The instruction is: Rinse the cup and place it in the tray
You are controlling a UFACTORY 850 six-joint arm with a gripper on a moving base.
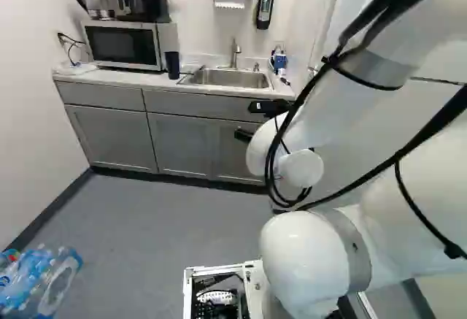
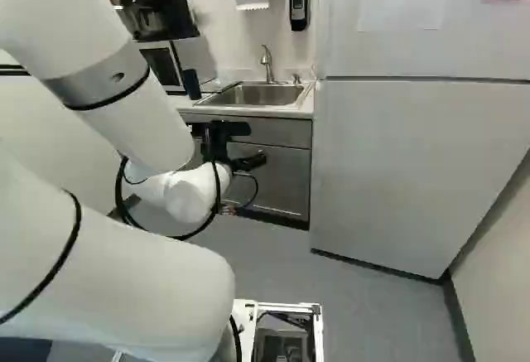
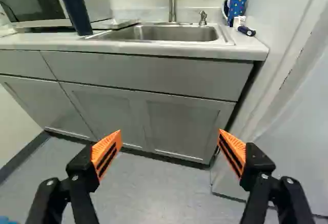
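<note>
1. The gripper (image 2: 255,144) hung before the cabinets (image 3: 107,108), its jaws spread wide.
2. The dark blue cup (image 3: 77,14) stood upright on the counter (image 3: 54,41), between microwave (image 1: 122,44) and sink (image 3: 171,33).
3. What looked like the tray (image 3: 115,24) lay near the cup.
4. The faucet (image 3: 172,1) rose behind the sink.

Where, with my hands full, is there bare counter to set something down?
Bare counter shows in a narrow strip before the microwave, and at the front corner across the sink from it. Crowded: the gap between microwave and sink, with the dark cup and what looks like the tray, and behind that corner, the patterned mug.
</note>
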